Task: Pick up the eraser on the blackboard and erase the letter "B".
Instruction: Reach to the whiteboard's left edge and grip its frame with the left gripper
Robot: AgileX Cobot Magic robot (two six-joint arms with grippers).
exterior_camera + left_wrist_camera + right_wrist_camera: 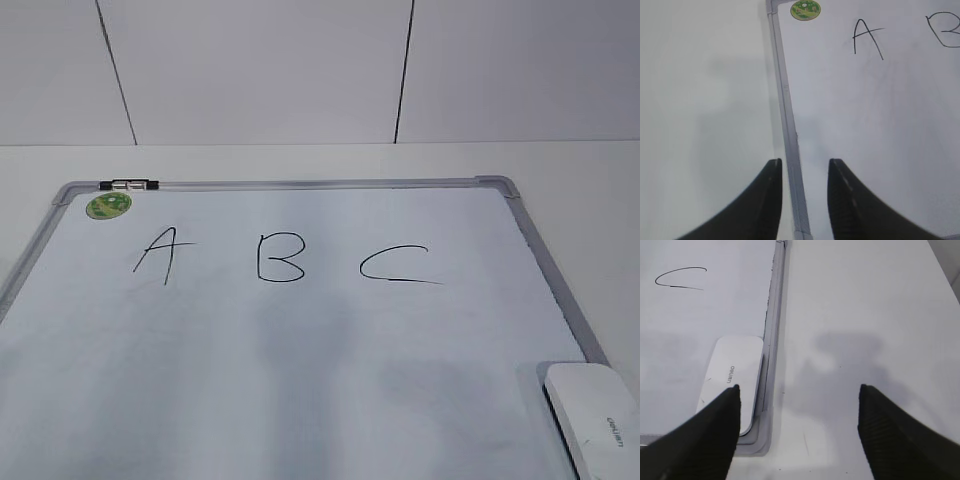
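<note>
Whiteboard bears untouched black "B".

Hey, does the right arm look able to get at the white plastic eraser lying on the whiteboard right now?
Probably yes. The white plastic eraser lies uncovered at the whiteboard's right edge, and the right gripper hangs above with jaws wide, though centred over the bare table beside it, so it must shift left.

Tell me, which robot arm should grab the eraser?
The right one. The eraser lies just beside the open right gripper, at the blackboard's right edge. The left gripper hangs over the opposite edge, far off.
</note>
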